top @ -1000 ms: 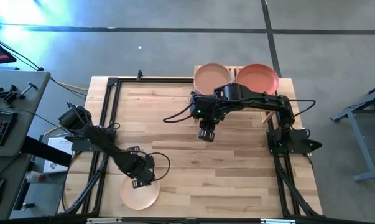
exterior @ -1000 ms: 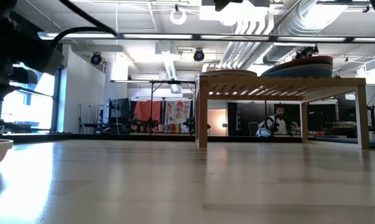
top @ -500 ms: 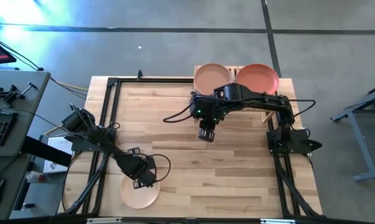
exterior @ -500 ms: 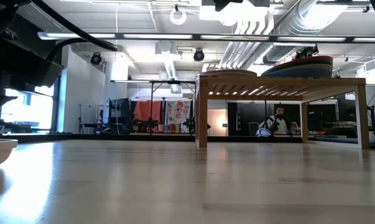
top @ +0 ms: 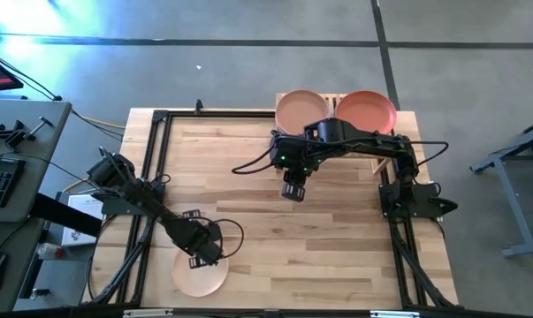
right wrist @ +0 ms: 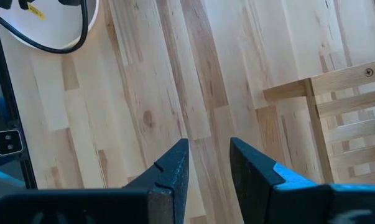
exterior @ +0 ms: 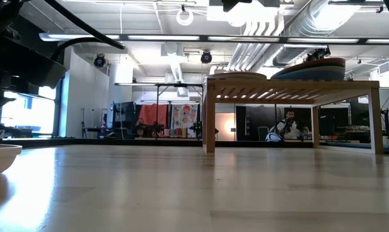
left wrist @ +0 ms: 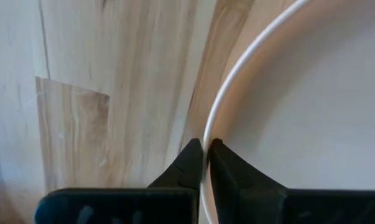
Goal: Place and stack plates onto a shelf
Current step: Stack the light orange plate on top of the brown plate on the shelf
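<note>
A pale peach plate (top: 200,276) lies at the table's near left; its edge also shows in the low view (exterior: 2,158). My left gripper (top: 206,248) stands over its far rim, shut on it (left wrist: 206,163). The light-wood slatted shelf (top: 337,106) stands at the far right edge, with a tan-pink plate (top: 300,110) on top of its left pile and an orange-red plate (top: 367,111) on top of its right pile (exterior: 310,67). My right gripper (top: 293,191) hangs open and empty over the table's middle (right wrist: 209,168). My left gripper pinches the plate's rim (left wrist: 207,130) between its two fingers, one fingertip (left wrist: 222,163) inside the plate and one outside. The fingers come from above, pointing down. Whether the plate is clear of the table, I cannot tell.
Black frame rails (top: 156,177) run along the table's left, right and far sides. The right arm's base (top: 407,196) stands at the right edge. Bare wood (top: 275,256) spreads between the plate and the shelf. A desk with a keyboard (top: 1,177) stands left of the table.
My left gripper has just shut on the plate's rim. In the low view the plate's edge has shifted a little toward the table's right. My right arm has kept still.
</note>
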Robot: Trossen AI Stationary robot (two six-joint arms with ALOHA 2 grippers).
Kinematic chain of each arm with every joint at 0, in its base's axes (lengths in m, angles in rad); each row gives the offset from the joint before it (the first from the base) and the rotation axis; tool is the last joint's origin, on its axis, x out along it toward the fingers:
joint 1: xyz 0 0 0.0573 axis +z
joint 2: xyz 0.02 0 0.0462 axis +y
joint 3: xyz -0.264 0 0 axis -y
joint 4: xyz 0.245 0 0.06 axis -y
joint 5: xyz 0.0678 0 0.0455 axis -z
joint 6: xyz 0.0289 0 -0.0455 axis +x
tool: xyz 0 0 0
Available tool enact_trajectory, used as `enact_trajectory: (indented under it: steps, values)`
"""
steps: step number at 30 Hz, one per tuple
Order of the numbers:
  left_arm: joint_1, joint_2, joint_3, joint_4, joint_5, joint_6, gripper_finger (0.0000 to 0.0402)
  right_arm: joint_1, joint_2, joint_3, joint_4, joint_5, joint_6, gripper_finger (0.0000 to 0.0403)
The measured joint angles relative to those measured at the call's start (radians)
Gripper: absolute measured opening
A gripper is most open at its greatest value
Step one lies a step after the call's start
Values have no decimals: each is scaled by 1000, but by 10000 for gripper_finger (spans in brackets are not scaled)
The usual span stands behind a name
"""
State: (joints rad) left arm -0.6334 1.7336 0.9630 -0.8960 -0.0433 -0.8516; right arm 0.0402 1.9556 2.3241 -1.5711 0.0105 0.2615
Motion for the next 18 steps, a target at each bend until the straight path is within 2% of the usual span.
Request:
enact_trajectory:
  steps: [8,18]
  values:
    - [2,1,0,31,11,-33,22,0,0,0,0,0,0,94]
    - [28,-5,0,32,45,-26,3,0,0,0,0,-1,0,94]
